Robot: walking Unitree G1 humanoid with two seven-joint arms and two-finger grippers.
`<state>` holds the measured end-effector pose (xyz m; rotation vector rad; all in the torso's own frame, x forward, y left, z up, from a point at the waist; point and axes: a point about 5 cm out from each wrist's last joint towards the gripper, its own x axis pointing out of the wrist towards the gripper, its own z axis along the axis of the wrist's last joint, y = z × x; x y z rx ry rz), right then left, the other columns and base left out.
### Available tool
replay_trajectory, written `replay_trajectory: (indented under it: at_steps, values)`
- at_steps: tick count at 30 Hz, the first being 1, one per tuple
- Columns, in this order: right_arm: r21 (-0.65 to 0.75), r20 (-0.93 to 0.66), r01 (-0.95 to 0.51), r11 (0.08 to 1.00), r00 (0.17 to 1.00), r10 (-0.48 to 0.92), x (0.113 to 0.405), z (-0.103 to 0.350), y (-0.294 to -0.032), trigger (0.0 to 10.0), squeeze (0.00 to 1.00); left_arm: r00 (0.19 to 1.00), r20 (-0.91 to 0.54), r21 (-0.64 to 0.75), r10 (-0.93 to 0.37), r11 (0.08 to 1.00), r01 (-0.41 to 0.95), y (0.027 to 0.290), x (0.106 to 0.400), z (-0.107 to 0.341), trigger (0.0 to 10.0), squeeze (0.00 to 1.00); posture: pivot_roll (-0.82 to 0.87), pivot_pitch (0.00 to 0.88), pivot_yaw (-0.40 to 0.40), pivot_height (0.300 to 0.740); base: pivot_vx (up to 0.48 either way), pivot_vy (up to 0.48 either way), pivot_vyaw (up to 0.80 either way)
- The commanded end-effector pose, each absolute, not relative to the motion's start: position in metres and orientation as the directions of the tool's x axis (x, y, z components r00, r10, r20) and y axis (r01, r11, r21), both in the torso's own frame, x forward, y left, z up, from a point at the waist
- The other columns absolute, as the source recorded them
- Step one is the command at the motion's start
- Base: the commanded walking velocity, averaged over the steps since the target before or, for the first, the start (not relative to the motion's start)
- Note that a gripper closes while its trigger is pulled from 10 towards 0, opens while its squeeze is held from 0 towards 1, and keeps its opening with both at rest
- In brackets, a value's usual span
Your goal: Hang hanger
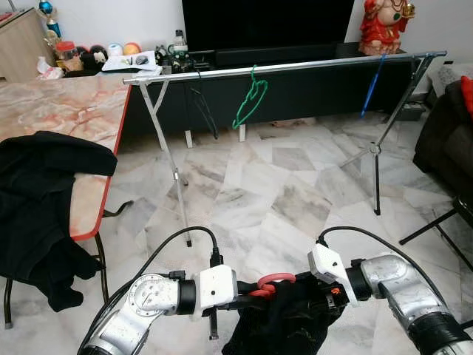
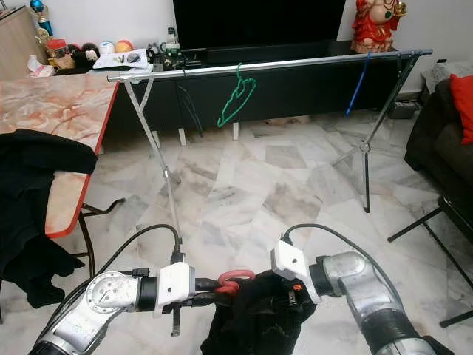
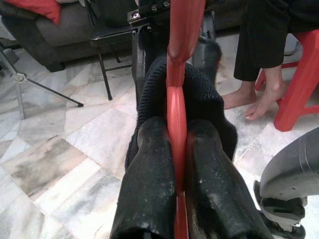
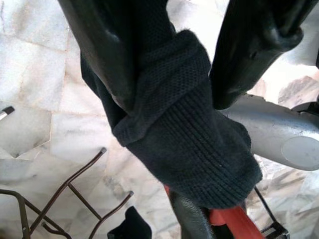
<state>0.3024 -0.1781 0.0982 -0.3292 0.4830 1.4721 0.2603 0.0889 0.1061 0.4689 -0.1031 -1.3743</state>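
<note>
A red hanger (image 1: 275, 282) carrying a black garment (image 1: 284, 325) is held low in front of me, between my two arms. My left gripper (image 3: 177, 134) is shut on the hanger's red bar (image 3: 182, 30). My right gripper (image 4: 174, 99) is open around the garment's ribbed collar (image 4: 194, 149), and its fingers are partly buried in the cloth. Across the room stands a silver clothes rail (image 1: 295, 66) on folding legs. A green hanger (image 1: 250, 100), a blue hanger (image 1: 372, 89) and a black hanger (image 1: 203, 111) hang from it.
A marble-topped table (image 1: 66, 111) with a red edge stands on my left, with black clothing (image 1: 37, 192) draped over it. A dark sofa (image 1: 451, 126) and a chair frame (image 1: 443, 222) are on the right. A seated person's feet (image 3: 254, 99) rest beside a red stool (image 3: 299, 74).
</note>
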Motion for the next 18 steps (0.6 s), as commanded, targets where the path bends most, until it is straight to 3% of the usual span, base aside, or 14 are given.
replay_trajectory:
  at_steps: [1, 11, 18]
  values:
    - [0.045, -0.482, -0.996, 0.073, 0.042, 0.875, 0.3068, 0.1046, -0.1744, 0.0, 0.0, 0.167, -0.166, 0.417, -0.972, 0.084, 0.905, 0.0811, 0.2599, 0.1158, 10.0, 0.0, 0.07, 0.104, 0.041, 0.74, 0.0, 0.0, 0.0]
    - [0.044, -0.472, -0.996, 0.075, 0.046, 0.88, 0.3075, 0.1044, -0.1726, 0.0, 0.0, 0.147, -0.191, 0.404, -0.971, 0.059, 0.913, 0.0808, 0.2591, 0.1159, 10.0, 0.0, 0.07, 0.096, 0.041, 0.74, 0.0, 0.0, 0.0]
    - [0.055, -0.477, -0.997, 0.06, 0.027, 0.879, 0.3054, 0.1024, -0.1722, 0.0, 0.0, 0.109, -0.245, 0.315, -0.963, 0.027, 0.949, 0.0826, 0.2581, 0.1148, 10.0, 0.0, 0.07, 0.083, 0.041, 0.74, 0.0, 0.0, 0.0]
